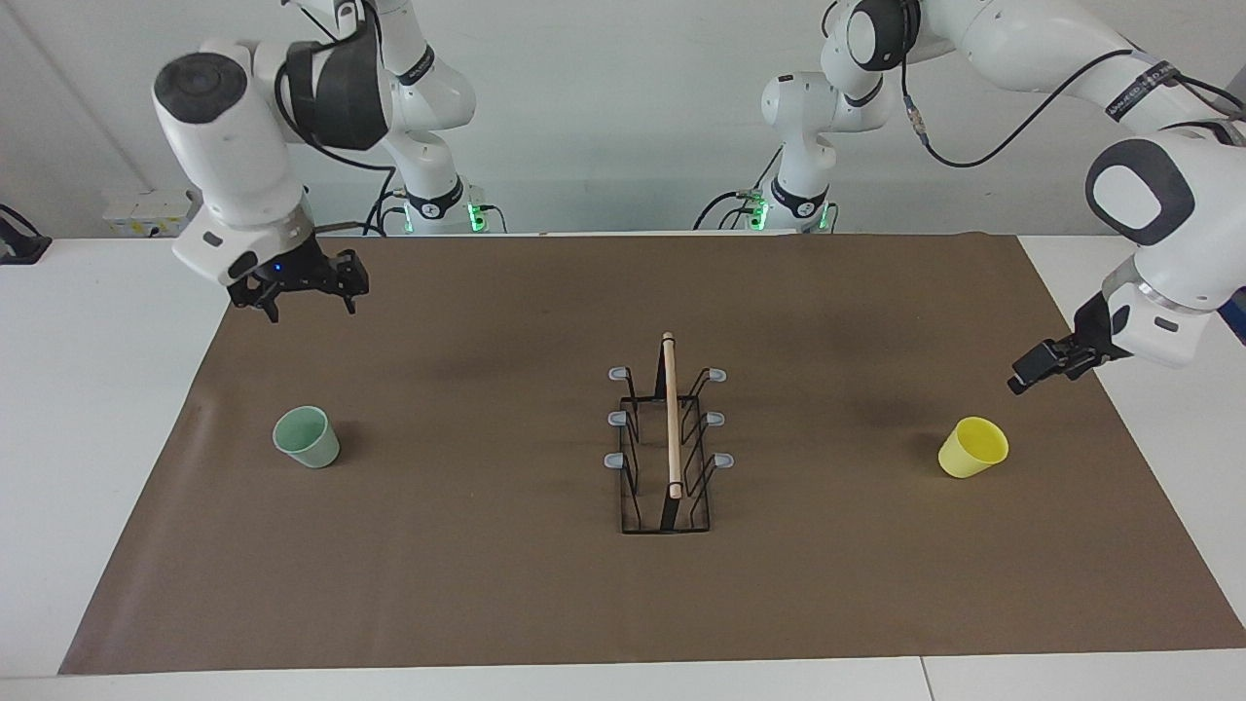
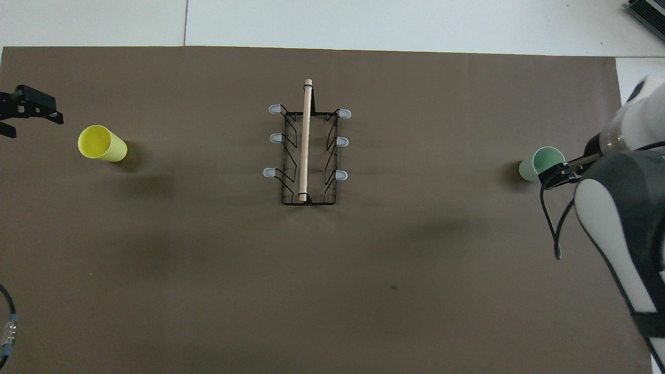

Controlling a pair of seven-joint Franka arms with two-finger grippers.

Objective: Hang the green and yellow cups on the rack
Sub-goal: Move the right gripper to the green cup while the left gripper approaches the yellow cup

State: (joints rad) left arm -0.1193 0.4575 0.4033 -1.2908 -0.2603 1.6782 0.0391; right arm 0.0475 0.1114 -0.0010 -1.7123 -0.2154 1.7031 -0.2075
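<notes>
Cups unhung, both grippers aloft and empty.
Mint green cup (image 1: 307, 437) upright below the spread-fingered right gripper (image 1: 310, 300); yellow cup (image 1: 972, 447) upright below the left gripper (image 1: 1034, 370), finger gap unreadable; black wire rack (image 1: 668, 443) midway.

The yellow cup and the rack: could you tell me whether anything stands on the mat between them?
Nothing visible does: only bare brown mat lies between the yellow cup and the rack.

Partly hidden or cut off

Overhead, the right arm (image 2: 618, 208) covers part of the green cup (image 2: 540, 161); the left gripper (image 2: 10, 111) (fingers unreadable) is cut by the frame edge.
</notes>
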